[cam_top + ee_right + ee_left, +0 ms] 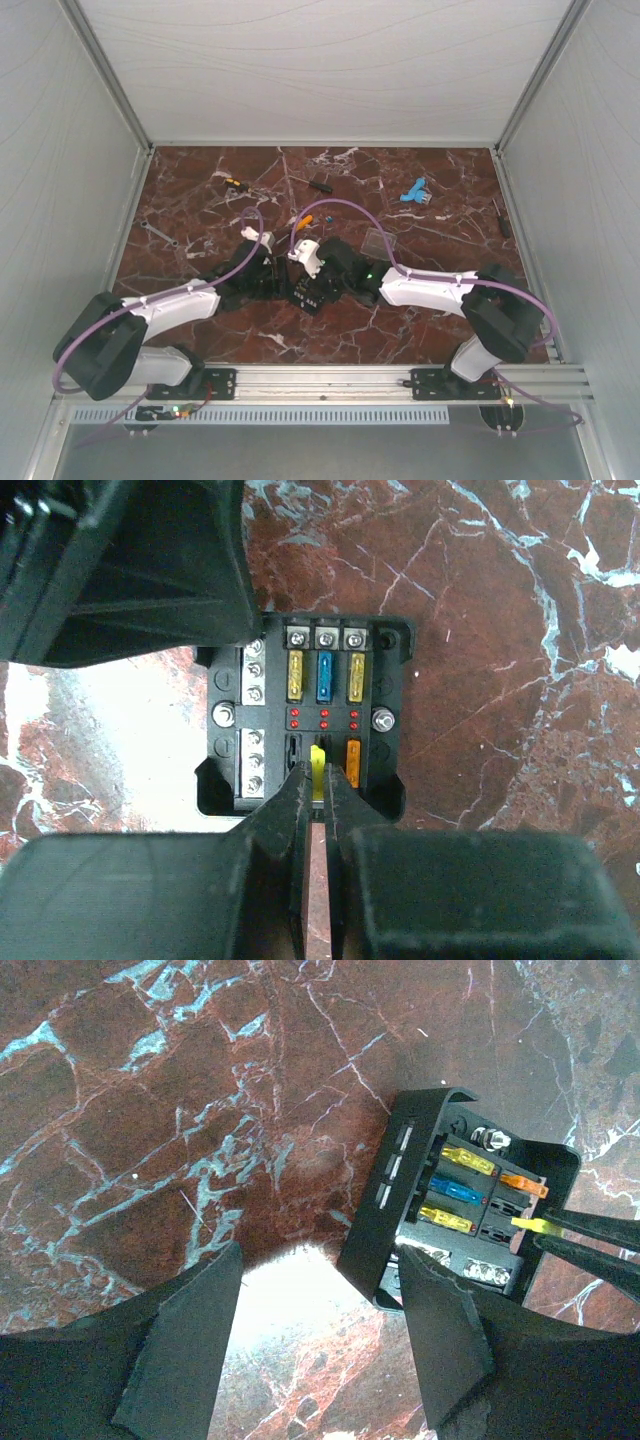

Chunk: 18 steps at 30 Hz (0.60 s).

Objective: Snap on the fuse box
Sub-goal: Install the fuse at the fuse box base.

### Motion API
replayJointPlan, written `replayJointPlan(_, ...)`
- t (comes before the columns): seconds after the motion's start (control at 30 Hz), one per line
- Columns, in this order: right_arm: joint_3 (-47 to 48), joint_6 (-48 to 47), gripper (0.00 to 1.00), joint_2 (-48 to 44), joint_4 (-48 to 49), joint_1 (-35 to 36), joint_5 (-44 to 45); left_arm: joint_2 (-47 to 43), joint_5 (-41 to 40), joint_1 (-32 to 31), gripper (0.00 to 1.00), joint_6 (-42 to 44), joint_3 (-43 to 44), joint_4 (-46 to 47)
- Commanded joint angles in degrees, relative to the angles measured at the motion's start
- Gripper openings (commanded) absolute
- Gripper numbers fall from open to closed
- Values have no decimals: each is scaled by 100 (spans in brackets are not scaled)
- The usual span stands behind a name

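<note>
- Yellow plastic shows between the tips of my right hand [318, 780]: it is pinched tight on a yellow fuse [318, 763], and the thin tips nearly meet.
- That fuse stands at the middle slot of the row nearest this hand. I cannot tell whether it is seated.
- Just beside it sits an orange fuse [352, 763]. The far row carries a blue fuse [326, 675] between two yellow ones.
- My left hand [320, 1260] stands well open and grips nothing. One of its fingers [445, 1340] overlaps the near corner of the fuse box [385, 1210], and I cannot tell if it touches.
- The fuse box lies flat and uncovered on the counter [440, 230], a red-brown marble, about mid-counter between both hands.
- A clear square lid [377, 242] lies on the counter beyond the right arm, apart from the box.
- Farther back lie a blue part [413, 192] and a small screwdriver [320, 184].
</note>
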Motion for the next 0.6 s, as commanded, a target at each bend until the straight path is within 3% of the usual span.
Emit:
replayJointPlan(0.0,-73,92,0,16,334,50,233,-177,199,91,65,53,147,228)
replayJointPlan(0.57,-117,179,0,235,387,49,255,-431,665,253,74,-89,5,413)
